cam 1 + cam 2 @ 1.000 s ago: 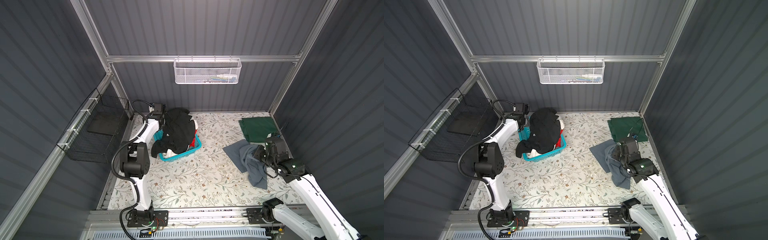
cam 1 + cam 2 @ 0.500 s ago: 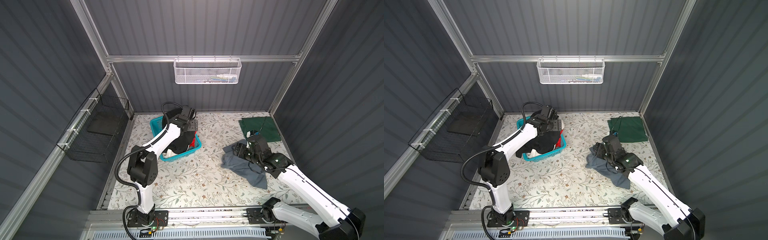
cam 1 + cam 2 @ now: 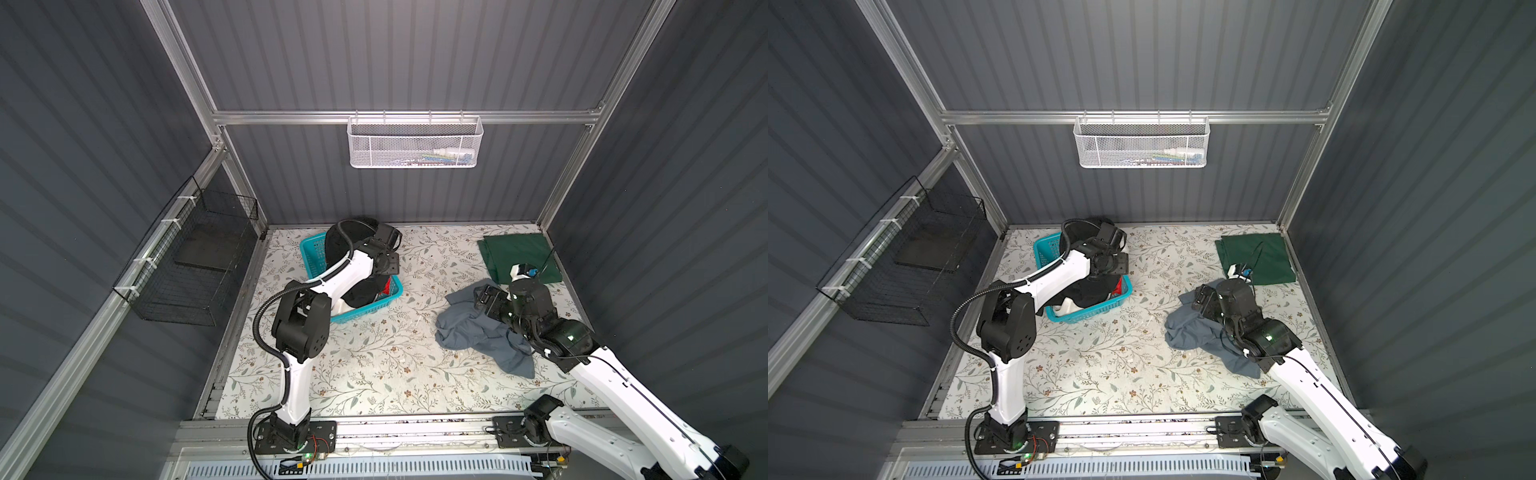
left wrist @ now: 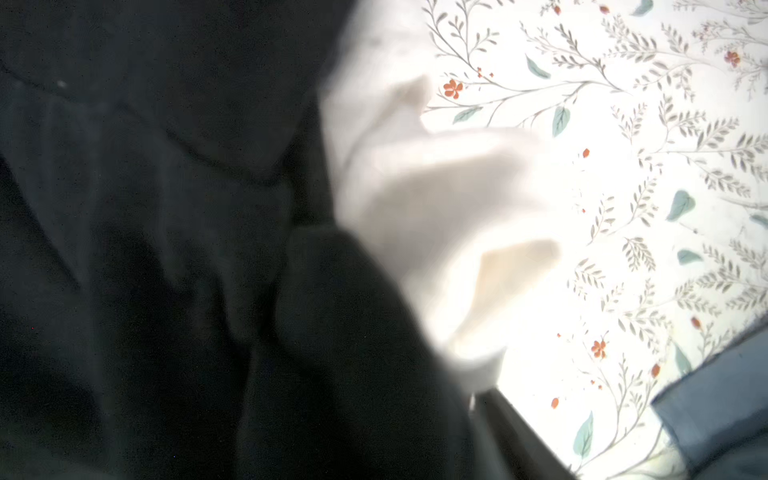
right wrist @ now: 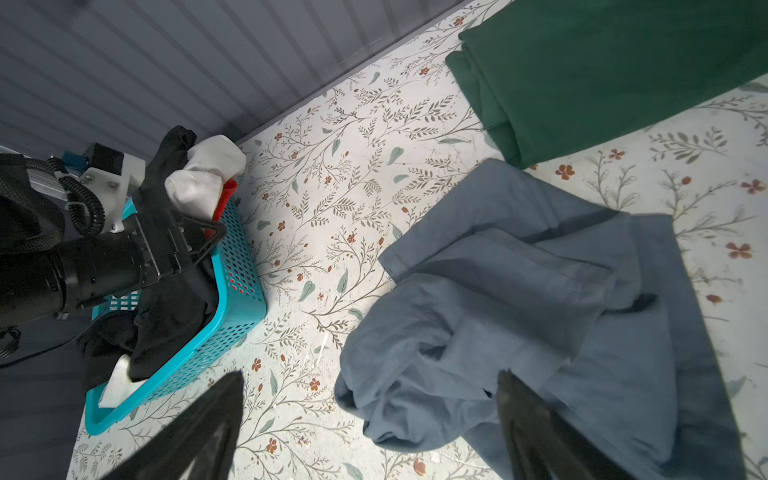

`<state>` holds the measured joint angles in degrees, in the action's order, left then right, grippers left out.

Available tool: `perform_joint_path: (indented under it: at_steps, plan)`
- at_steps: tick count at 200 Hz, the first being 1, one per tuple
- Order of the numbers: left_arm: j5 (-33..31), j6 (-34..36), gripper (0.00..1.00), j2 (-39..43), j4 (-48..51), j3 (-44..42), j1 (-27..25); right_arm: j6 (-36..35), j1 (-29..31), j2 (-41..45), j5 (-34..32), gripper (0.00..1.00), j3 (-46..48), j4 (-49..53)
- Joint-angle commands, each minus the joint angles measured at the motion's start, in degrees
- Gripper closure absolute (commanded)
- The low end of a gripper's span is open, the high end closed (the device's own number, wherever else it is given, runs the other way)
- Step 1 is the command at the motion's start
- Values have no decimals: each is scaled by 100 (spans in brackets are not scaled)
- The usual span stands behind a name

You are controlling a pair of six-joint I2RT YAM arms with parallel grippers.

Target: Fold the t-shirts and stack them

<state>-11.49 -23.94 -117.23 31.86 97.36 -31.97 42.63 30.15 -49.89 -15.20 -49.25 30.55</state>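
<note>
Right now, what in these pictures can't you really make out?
left gripper: right wrist view, half buried in the black t-shirt; open or shut unclear.
white t-shirt: left wrist view, blurred.
red t-shirt: both top views, mostly under black cloth in the turquoise basket.
wall basket contents: too small, behind mesh.

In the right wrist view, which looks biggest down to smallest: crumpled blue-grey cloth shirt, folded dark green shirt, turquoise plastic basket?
1. Crumpled blue-grey cloth shirt, though it is nearest the camera.
2. Folded dark green shirt, cropped by the frame.
3. Turquoise plastic basket, partly hidden.
</note>
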Motion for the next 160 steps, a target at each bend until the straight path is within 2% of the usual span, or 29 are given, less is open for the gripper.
perform_joint_path:
  at_steps: [1,33,70,79,101,121,160]
  plan:
    - [111,85,44,-141,487,-110,-47,11,15,33,-201,5,47,109]
    - [-295,340,58,-5,791,-197,-47,-9,8,-12,-222,5,39,71]
    - [-1122,928,58,161,1055,-392,14,-1,6,-132,-90,5,48,-46]
    - [-1165,1036,58,203,1062,-497,84,-1,1,-165,-71,5,48,-49]
    - [-947,1104,58,410,849,-908,497,-5,7,-205,-55,4,77,-49]
    - [-1026,1225,59,551,656,-1203,845,-9,8,-205,-60,4,108,-58]
    - [-1727,1265,58,251,751,-1003,1288,-35,5,-253,-55,4,204,-128]
